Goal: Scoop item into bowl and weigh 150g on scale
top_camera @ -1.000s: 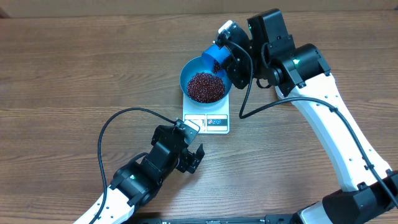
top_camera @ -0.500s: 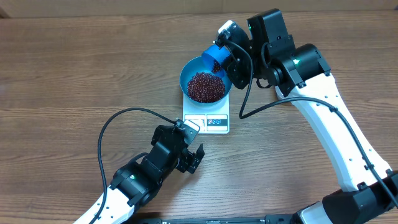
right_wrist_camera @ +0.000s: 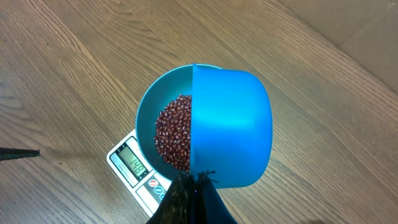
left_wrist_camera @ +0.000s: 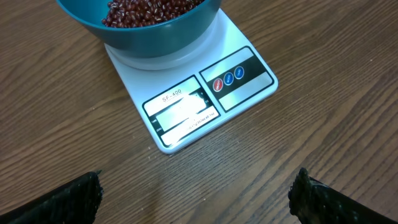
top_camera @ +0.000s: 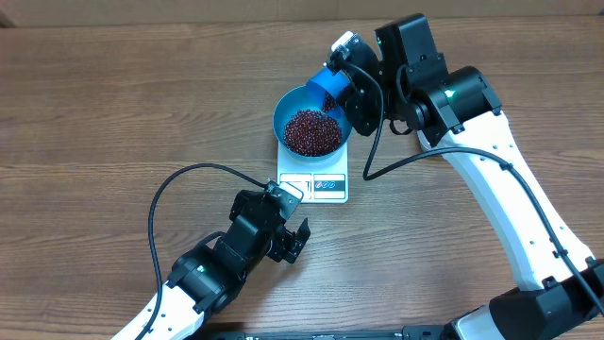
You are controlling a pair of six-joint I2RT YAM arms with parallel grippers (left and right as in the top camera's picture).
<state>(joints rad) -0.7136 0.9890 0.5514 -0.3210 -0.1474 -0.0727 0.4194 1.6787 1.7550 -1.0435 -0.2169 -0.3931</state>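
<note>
Item: many small dark red oval dried beans (top_camera: 311, 132), heaped in the round deep blue bowl (top_camera: 283, 111).
Bowl position: centred on the flat white rectangular kitchen scale (top_camera: 314, 186), overhanging its platform; scale flat on the brown wood-grain surface (top_camera: 113, 113).
Scale display: lit in the right wrist view; digits too small to read with confidence.
Right end effector (right_wrist_camera: 194, 183): clamped together on the handle of the small bright blue plastic scoop (top_camera: 327, 87); scoop tilted over the bowl's far right rim, outer shell toward the wrist camera, contents hidden.
Left end effector (left_wrist_camera: 198, 196): fingers fully apart, holding nothing, near the scale's front edge, not touching it.
Handling, beans: judged hard, smooth, light singly, free-rolling; pour like grain and scatter easily; move only by scoop, in small tips near target weight.
Handling, bowl: judged rigid, smooth, likely slippery, heavier when loaded; take hold at the rim only.
Handling, scale: judged light and easily shifted; avoid contact, since any push disturbs the reading.
Change from earlier frame: none visible; both arms, scoop, bowl and bean heap in the same positions.
</note>
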